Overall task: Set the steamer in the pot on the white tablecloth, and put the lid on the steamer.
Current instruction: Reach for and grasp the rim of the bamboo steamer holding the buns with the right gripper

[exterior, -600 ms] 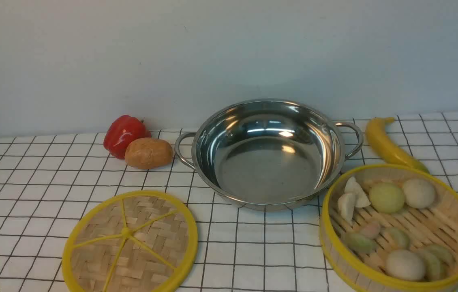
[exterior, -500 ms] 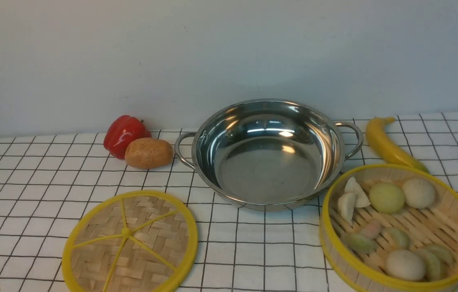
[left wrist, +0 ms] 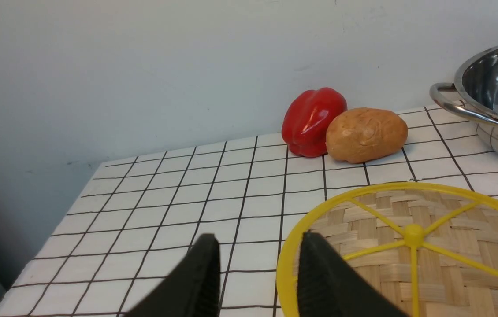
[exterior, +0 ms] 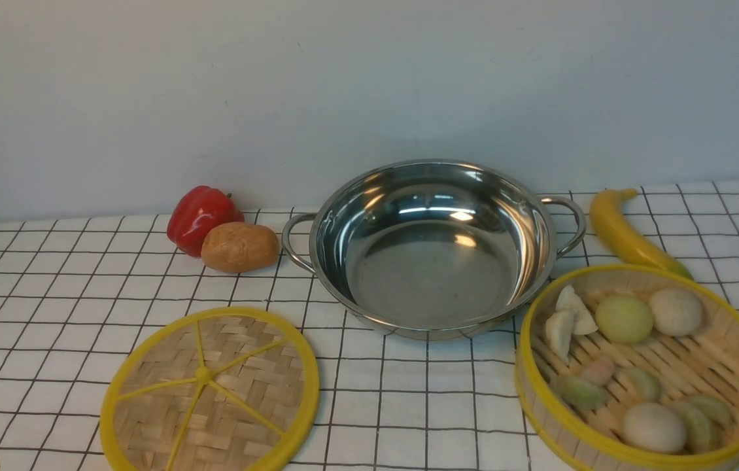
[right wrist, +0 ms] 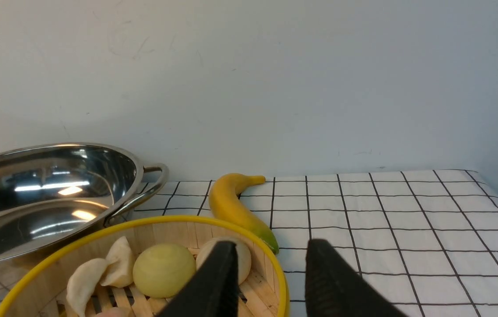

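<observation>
The steel pot (exterior: 435, 261) stands empty at the back middle of the white tablecloth (exterior: 49, 294). On the cloth at front right sits the steamer (exterior: 644, 269), holding several buns and dumplings. At front left the lid (exterior: 209, 392) lies flat. In the left wrist view my left gripper (left wrist: 260, 240) is open, one finger over the cloth and the other before the lid (left wrist: 407, 246), whose yellow rim shows in the gap. My right gripper (right wrist: 273, 245) is open too, with the rim of the steamer (right wrist: 143, 221) showing between its fingers. Neither holds anything.
A red pepper (exterior: 199, 216) and a potato (exterior: 240, 246) lie left of the pot's handle. A yellow banana (exterior: 624, 232) lies behind the steamer, right of the pot. The wall rises right behind the table. The cloth's left edge (left wrist: 55, 220) drops off beside my left gripper.
</observation>
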`<action>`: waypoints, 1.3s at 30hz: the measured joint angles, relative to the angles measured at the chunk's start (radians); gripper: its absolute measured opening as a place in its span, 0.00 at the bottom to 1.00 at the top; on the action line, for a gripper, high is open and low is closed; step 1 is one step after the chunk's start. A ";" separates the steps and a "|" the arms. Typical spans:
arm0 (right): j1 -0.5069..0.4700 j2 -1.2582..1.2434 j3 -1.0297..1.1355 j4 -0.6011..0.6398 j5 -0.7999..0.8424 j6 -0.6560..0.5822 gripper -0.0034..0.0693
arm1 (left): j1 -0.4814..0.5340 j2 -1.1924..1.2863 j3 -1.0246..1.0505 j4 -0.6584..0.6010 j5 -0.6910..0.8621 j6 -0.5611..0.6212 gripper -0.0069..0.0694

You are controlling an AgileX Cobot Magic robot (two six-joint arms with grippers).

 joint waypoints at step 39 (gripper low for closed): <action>0.000 0.000 0.000 0.599 -0.042 0.363 0.38 | 0.000 0.000 0.000 -0.651 -0.012 -0.166 0.41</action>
